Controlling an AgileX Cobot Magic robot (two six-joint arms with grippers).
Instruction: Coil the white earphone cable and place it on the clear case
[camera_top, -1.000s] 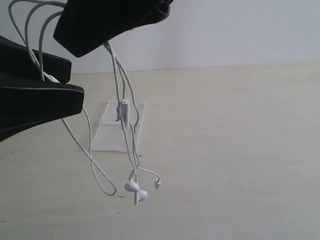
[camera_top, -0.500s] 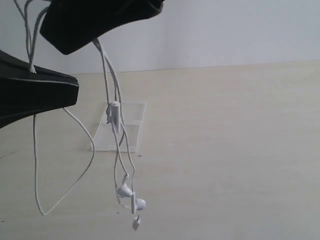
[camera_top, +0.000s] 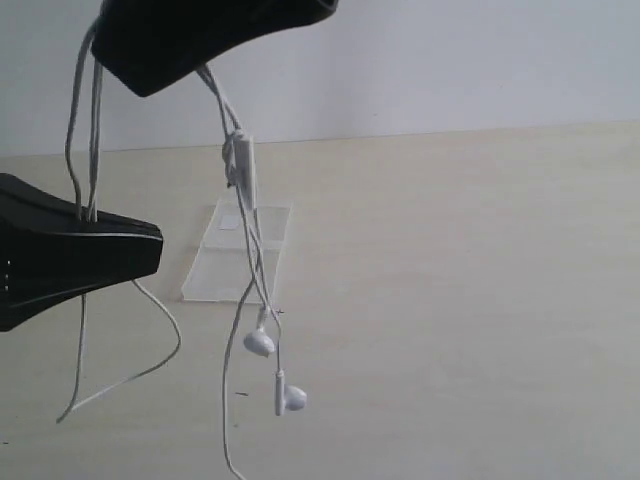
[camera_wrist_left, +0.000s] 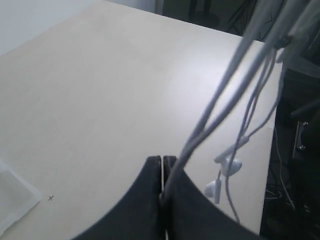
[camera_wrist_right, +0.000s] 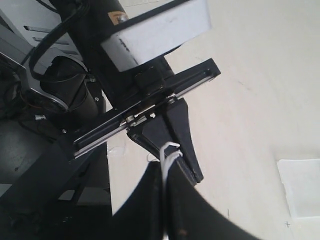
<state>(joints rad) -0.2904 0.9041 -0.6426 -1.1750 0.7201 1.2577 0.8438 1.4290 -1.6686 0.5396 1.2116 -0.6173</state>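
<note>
The white earphone cable (camera_top: 250, 250) hangs in the air between my two grippers. My right gripper (camera_top: 142, 84) reaches across at the top left and is shut on several strands. Below it, my left gripper (camera_top: 157, 246) is shut on strands that run straight up to the right one. The inline remote (camera_top: 240, 156) dangles just under the right gripper. Two earbuds (camera_top: 260, 343) (camera_top: 292, 399) swing lower, above the table. The clear case (camera_top: 220, 268) lies flat on the table behind the cable. The wrist views show the cable (camera_wrist_left: 220, 105) (camera_wrist_right: 167, 152) pinched in shut jaws (camera_wrist_left: 162, 167) (camera_wrist_right: 164, 167).
A pale wooden table (camera_top: 460, 300) spreads to the right, with a white wall behind it. A loose loop of cable (camera_top: 150, 365) droops under the left gripper. The left arm's body (camera_wrist_right: 125, 75) fills the right wrist view; the case (camera_wrist_right: 300, 187) shows at its edge.
The left gripper has dropped lower, pulling the strands between the grippers straight. The inline remote has risen toward the right gripper, and the earbuds have swung and spread apart.
</note>
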